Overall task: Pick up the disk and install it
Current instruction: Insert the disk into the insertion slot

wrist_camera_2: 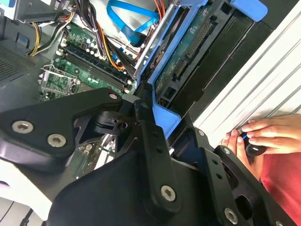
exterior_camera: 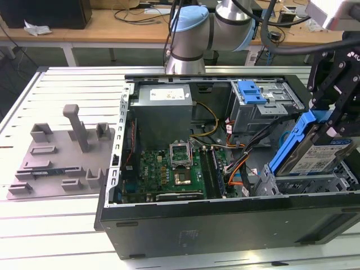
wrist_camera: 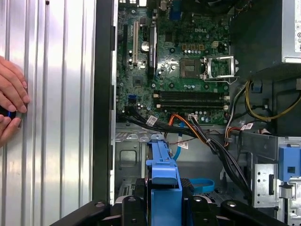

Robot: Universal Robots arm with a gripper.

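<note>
1. The disk (exterior_camera: 318, 157) hangs tilted at the exterior view's right with its labelled silver face outward and a blue rail (exterior_camera: 289, 140) along its edge. It sits over the drive cage (exterior_camera: 304, 184) in a corner of the open computer case (exterior_camera: 225, 211), and it does not look seated in the cage.
2. It should handle as a stiff, dense block that is fairly heavy for its size, and a knock or a drop would harm it. In the second wrist view its underside shows a bare circuit board and a connector, which are poor places to press.
3. The safest hold is probably across the metal flanks or the plastic rails. The rails look smooth and may give a little, so a tilted disk could creep in the grip.
4. The gripper (exterior_camera: 333, 115) is clamped on the disk at its upper end, with the jaws drawn narrow against it. In the first wrist view the rail runs out from between the black fingers.
5. Bundled cables (exterior_camera: 236, 163) cross the case floor just beside the cage. The motherboard (exterior_camera: 169, 169) lies beyond them, so there is little room around the disk.
6. A person's hand (wrist_camera_2: 273, 134) rests on the slatted table (exterior_camera: 56, 225) beside the case wall, near the gripper.
7. A grey fixture tray (exterior_camera: 56, 163) lies on the table well apart, at the exterior view's left
</note>
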